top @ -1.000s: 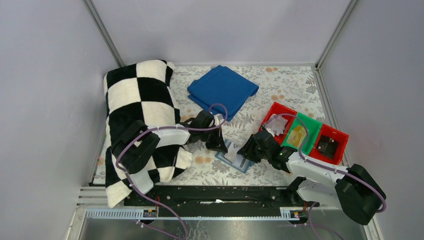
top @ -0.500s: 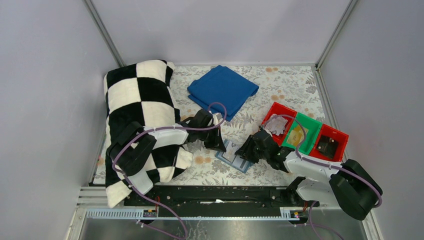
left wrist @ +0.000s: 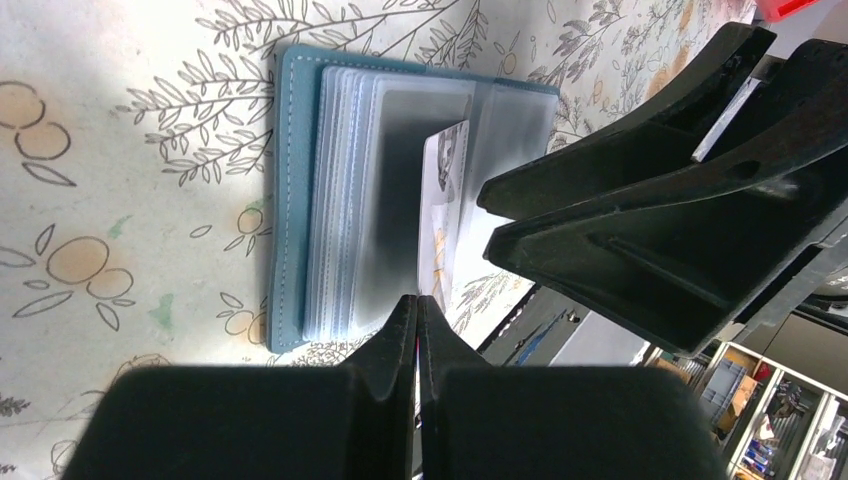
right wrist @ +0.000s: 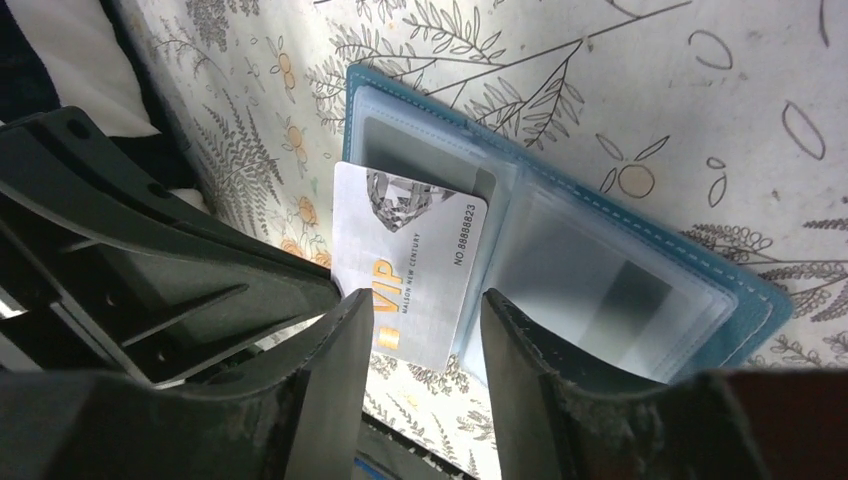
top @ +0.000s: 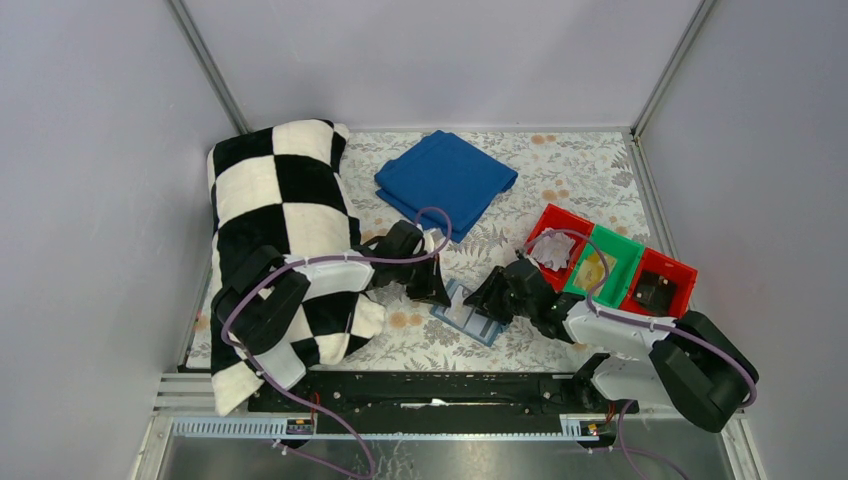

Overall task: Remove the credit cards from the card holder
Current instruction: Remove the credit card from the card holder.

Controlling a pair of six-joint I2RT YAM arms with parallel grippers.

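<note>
widening slightly, right gripper [right wrist: 428,308] jaws now half open at white vip card [right wrist: 415,255]; no grip on it, contact unclear. card fully out of sleeve [right wrist: 425,160], card holder [right wrist: 600,270] lying open between both grippers. left gripper [left wrist: 417,305] shut, tips holding card's edge above holder. card not yet set down

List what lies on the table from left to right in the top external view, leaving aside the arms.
Checkered blanket → card holder → red bin → green bin → second red bin. The blue cloth spans the holder's position, so it is left out.
</note>
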